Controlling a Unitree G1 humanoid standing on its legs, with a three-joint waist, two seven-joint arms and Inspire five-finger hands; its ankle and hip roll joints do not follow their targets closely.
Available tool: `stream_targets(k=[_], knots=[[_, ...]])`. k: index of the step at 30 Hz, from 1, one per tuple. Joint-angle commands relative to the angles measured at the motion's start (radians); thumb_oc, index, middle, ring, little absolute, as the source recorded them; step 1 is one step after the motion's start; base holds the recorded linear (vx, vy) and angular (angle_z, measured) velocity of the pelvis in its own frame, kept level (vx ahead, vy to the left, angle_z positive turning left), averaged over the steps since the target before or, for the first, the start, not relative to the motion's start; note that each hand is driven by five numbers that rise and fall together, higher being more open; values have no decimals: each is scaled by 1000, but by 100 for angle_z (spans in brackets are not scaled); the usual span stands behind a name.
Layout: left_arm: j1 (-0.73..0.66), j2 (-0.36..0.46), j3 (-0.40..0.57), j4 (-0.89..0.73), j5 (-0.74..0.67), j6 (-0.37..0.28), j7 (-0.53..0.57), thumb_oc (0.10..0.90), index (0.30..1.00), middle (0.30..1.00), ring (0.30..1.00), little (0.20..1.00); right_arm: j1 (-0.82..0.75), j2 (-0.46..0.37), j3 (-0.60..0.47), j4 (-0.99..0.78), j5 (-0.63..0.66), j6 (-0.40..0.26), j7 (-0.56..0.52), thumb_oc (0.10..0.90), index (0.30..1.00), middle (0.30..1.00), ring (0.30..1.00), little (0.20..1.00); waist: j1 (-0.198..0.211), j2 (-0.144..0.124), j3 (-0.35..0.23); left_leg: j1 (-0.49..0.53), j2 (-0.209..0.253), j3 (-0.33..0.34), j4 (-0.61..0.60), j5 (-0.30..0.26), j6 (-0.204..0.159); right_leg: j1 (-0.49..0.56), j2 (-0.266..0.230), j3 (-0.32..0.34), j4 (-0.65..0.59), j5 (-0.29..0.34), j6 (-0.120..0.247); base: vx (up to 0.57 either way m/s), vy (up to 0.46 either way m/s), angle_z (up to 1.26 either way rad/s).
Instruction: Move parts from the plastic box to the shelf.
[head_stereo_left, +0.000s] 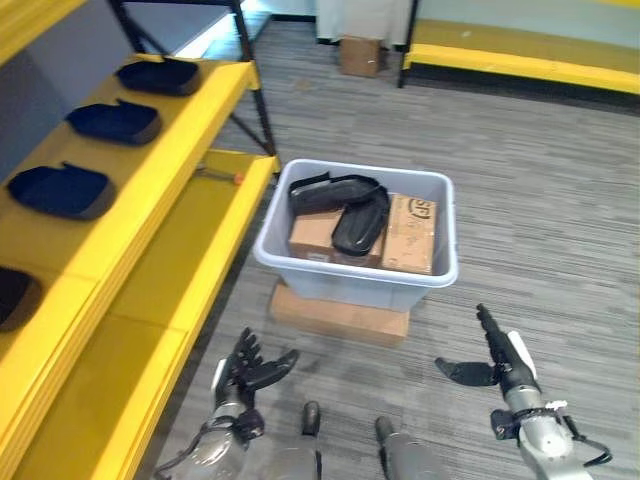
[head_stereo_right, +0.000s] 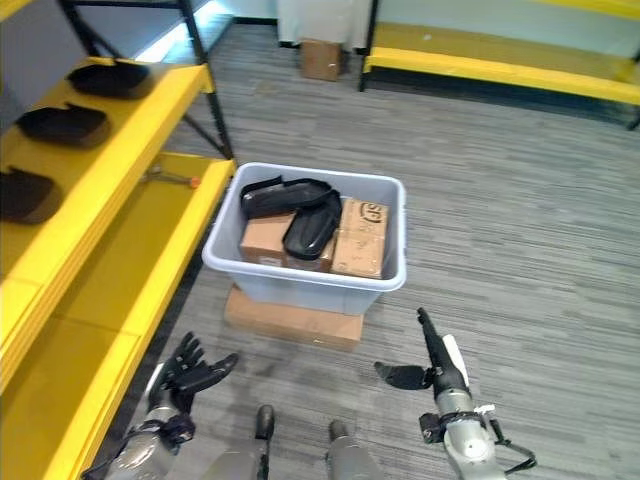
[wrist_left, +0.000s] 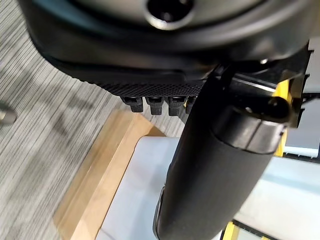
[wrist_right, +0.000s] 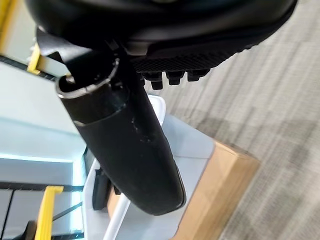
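a pale grey plastic box (head_stereo_left: 420, 272) sits on the grey carpet in front of me, raised on a flat cardboard box (head_stereo_left: 335, 317). inside it lie two black parts (head_stereo_left: 345, 205), curved and shell-like, one leaning across the other, on top of brown cartons (head_stereo_left: 412, 235) that fill the bottom.

to my left stands the yellow shelf (head_stereo_left: 150, 195), with three levels in sight. on its middle level four dark parts (head_stereo_left: 112, 122) lie in a row, well apart from one another. a small tool with an orange tip (head_stereo_left: 222, 176) rests on the lower level, near the box.

my left hand (head_stereo_left: 243, 372) hangs low over the carpet, between the shelf's edge and the box, fingers spread and loose, holding nothing. my right hand (head_stereo_left: 503, 362) hangs low on the other side, just short of the box's near right corner, fingers straight and pointing forward, thumb stuck out toward the middle, also empty. neither hand touches the box.

farther back on the carpet there is a small cardboard carton (head_stereo_left: 360, 55), with a low yellow platform (head_stereo_left: 520, 58) beyond it to the right.
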Motion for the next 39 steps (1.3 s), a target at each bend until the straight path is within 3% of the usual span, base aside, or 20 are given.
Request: stream_targets(k=[1,4,11,19,21,24,25,27,28,29,30,31,32,33,34,35,36,39], knots=[[-53,5,0,-102,33,-115,-19,900,1000,1000,1000,1000,-37,-38,-32,-106,3,-78,-8,900,1000,1000,1000,1000,-20,-11,-101,-99,43,-28,-58,134,-40,199,2,-2,-250,61,31,201,185,-27],[-48,6,6,-98,12,-119,0,900,1000,1000,1000,1000,-60,-23,-9,-96,2,-71,-15,900,1000,1000,1000,1000,-13,-18,-122,-77,28,4,-49,98,-7,202,-34,21,-248,66,61,178,181,-48],[-42,14,18,-91,-1,-109,12,900,1000,1000,1000,1000,-105,-18,3,-93,5,-59,-16,900,1000,1000,1000,1000,-1,-41,-146,-80,3,53,19,22,26,200,-88,22,-242,78,99,124,105,-12],[-59,32,25,-93,4,-100,22,900,1000,1000,1000,1000,-128,-13,15,-99,4,-57,-11,900,1000,1000,1000,1000,5,-57,-157,-73,-25,60,33,-25,54,167,-110,7,-180,115,134,84,98,-4],[-60,37,23,-91,10,-96,22,900,1000,1000,1000,1000,-126,-11,15,-106,4,-58,-11,900,1000,1000,1000,1000,2,-60,-153,-65,-31,55,33,-35,61,154,-106,2,-139,135,140,73,76,-2],[-67,48,19,-90,18,-85,21,900,1000,1000,1000,1000,-128,0,21,-117,3,-60,-9,900,1000,1000,1000,1000,-7,-58,-133,-33,-37,38,19,-48,72,73,-77,-18,22,219,161,13,52,-4],[-67,57,18,-97,26,-85,25,900,1000,1000,1000,1000,-136,-2,28,-123,-1,-61,-10,900,1000,1000,1000,1000,-15,-55,-105,-14,-33,44,17,-56,76,13,-62,-48,119,262,172,-48,76,-19],[-77,67,10,-104,34,-85,28,900,1000,1000,1000,1000,-141,-1,39,-131,0,-64,-10,900,1000,1000,1000,1000,-26,-32,-69,10,-10,45,8,-57,76,-69,-25,-108,220,251,169,2,126,-17],[-77,68,9,-103,43,-82,30,900,1000,1000,1000,1000,-139,4,41,-135,-3,-63,-12,900,1000,1000,1000,1000,-24,-25,-59,28,-6,56,4,-65,79,-104,-56,-169,242,246,150,101,128,-17],[-75,71,12,-108,47,-80,28,900,1000,1000,1000,1000,-135,7,42,-138,-4,-62,-14,900,1000,1000,1000,1000,-27,-21,-54,45,-5,65,-4,-71,82,-125,-87,-212,234,238,136,90,80,-18],[-74,71,12,-109,47,-79,28,900,1000,1000,1000,1000,-134,7,42,-138,-5,-62,-14,900,1000,1000,1000,1000,-29,-22,-53,47,-6,62,-5,-71,82,-122,-88,-214,235,236,136,137,30,-22],[-69,68,18,-112,42,-81,26,900,1000,1000,1000,1000,-135,9,45,-135,-5,-63,-17,900,1000,1000,1000,1000,-29,-20,-46,68,-2,75,-16,-83,76,-143,-124,-265,141,209,124,118,-7,-20],[-67,60,19,-108,32,-85,25,900,1000,1000,1000,1000,-143,6,46,-134,-4,-64,-16,900,1000,1000,1000,1000,-34,-27,-39,82,-11,79,-26,-89,73,-175,-121,-273,44,207,122,127,-5,-29],[-67,60,20,-108,31,-86,24,900,1000,1000,1000,1000,-143,6,47,-133,-4,-64,-16,900,1000,1000,1000,1000,-35,-24,-36,88,-8,77,-27,-92,73,-166,-119,-275,38,207,122,122,-49,-33],[-69,51,21,-97,11,-90,17,900,1000,1000,1000,1000,-143,-1,50,-134,-7,-64,-14,900,1000,1000,1000,1000,-38,-41,-26,103,-27,79,-27,-103,65,-161,-130,-285,-102,230,127,92,-36,-25],[-69,51,21,-96,10,-90,17,900,1000,1000,1000,1000,-144,-1,50,-134,-7,-64,-14,900,1000,1000,1000,1000,-39,-39,-22,108,-25,77,-28,-104,65,-152,-129,-288,-110,233,127,147,-100,-25],[-63,50,32,-106,22,-97,19,900,1000,1000,1000,1000,-154,-6,62,-132,-19,-63,-10,900,1000,1000,1000,1000,-32,-48,-14,123,-24,88,-33,-119,59,-171,-169,-331,-218,282,139,109,-101,-14],[-58,44,32,-103,33,-97,10,900,1000,1000,1000,1000,-146,-20,62,-137,-22,-62,2,900,1000,1000,1000,1000,-37,-65,-18,141,-31,84,-24,-137,44,-151,-181,-313,-260,318,146,138,-129,-3]])
